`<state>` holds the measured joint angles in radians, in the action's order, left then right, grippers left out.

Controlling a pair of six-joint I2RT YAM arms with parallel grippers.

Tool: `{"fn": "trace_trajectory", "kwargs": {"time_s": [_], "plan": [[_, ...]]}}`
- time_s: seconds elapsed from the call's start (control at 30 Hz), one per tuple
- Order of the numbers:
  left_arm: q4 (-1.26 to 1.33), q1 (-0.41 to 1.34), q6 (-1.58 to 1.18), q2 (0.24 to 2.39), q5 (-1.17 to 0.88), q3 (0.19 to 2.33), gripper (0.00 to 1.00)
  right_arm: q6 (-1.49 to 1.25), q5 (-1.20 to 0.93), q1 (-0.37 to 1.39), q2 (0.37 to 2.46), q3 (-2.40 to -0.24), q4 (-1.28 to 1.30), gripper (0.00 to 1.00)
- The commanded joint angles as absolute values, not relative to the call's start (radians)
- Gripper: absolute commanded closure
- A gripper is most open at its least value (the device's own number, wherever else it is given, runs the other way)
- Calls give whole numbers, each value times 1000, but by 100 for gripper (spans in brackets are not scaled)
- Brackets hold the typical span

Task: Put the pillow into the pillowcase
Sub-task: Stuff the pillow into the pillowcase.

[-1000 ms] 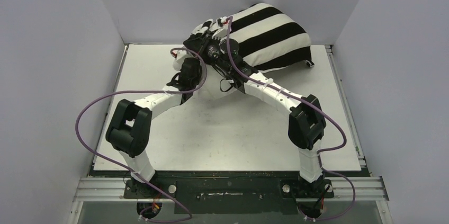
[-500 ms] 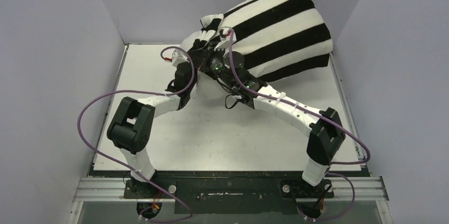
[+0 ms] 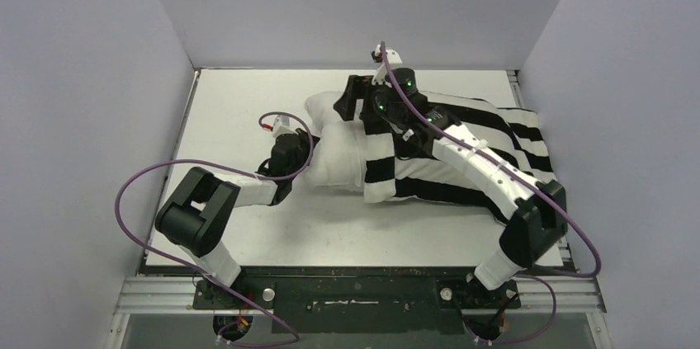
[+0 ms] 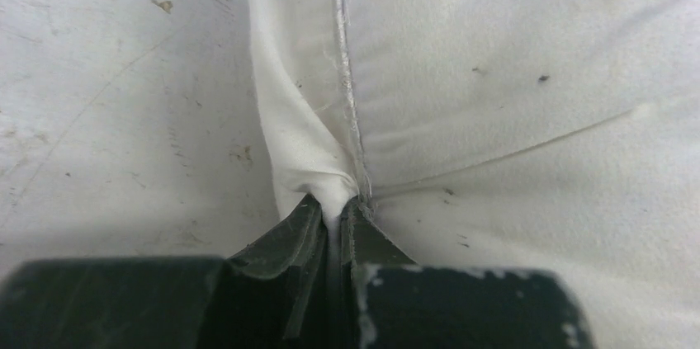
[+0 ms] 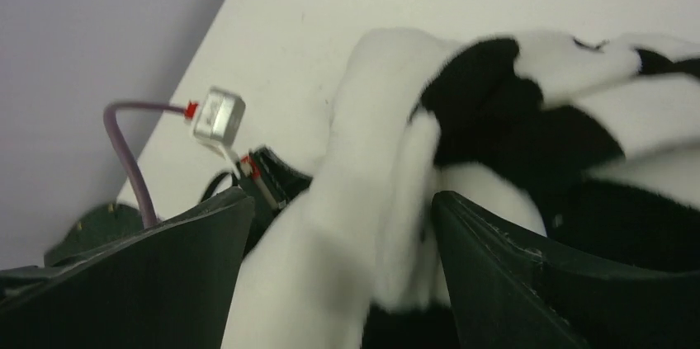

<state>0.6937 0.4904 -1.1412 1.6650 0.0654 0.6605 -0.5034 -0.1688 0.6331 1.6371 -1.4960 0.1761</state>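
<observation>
The off-white pillow (image 3: 330, 155) lies flat on the table with its right part inside the black-and-white striped pillowcase (image 3: 462, 163). Its bare left end sticks out of the case mouth. My left gripper (image 3: 304, 159) is low at that bare end. In the left wrist view this left gripper (image 4: 338, 205) is shut on a pinched fold along the pillow (image 4: 512, 77) seam. My right gripper (image 3: 353, 104) hovers over the case mouth. In the right wrist view the right gripper (image 5: 338, 217) is open, its jaws wide apart with the loose, blurred hem of the pillowcase (image 5: 512, 118) between them.
Grey walls (image 3: 91, 77) enclose the white table (image 3: 231, 93) on the left, back and right. The pillowcase reaches the table's right edge. Purple cables (image 3: 140, 192) loop beside both arms. The left wrist's camera plug (image 5: 216, 114) shows close beside the right gripper.
The pillow and pillowcase, held up high at the back, have come down flat on the table. My right gripper has opened and let go of the pillowcase. The left keeps its grip.
</observation>
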Motion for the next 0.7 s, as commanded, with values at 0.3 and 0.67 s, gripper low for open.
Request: {"fn": "trace_trajectory", "kwargs": {"time_s": [0.3, 0.67], "plan": [[808, 530, -1082, 1616, 60, 702, 100, -545, -21, 623, 1018, -1110, 565, 4], [749, 535, -1041, 1520, 120, 676, 100, -553, -177, 675, 1178, -1002, 220, 10]]}}
